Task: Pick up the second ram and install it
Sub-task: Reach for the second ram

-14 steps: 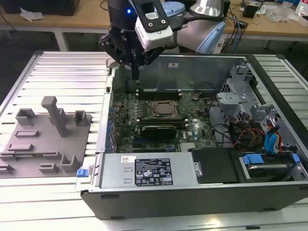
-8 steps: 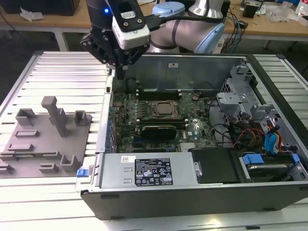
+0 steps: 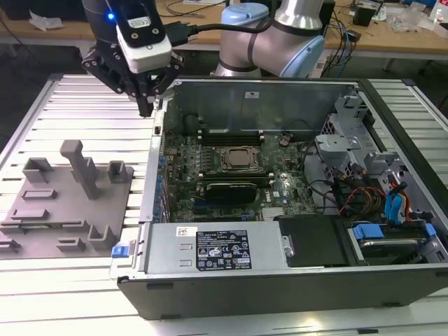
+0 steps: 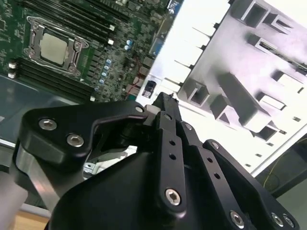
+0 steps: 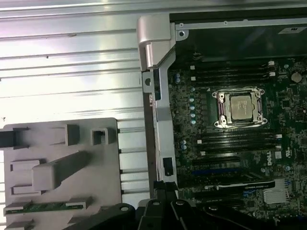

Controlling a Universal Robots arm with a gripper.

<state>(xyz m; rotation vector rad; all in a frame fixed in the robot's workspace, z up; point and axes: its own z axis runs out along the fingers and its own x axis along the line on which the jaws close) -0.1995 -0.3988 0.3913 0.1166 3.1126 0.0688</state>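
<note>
Claw point(image 4: 164, 99) closed, empty — second ram point(image 5: 45, 207) lies in gray holder point(image 5: 108, 165) slot.

The arm point(image 3: 280, 38) reaches across, its tool point(image 3: 148, 106) pointing downward with jaws closed together.

Case wall point(image 3: 151, 183) is standing between tray point(image 3: 52, 210) and motherboard point(image 3: 183, 150); a tall post point(image 3: 78, 165) is rising from the tray; gripper point(image 3: 147, 110) is hovering clear above the wall.
</note>
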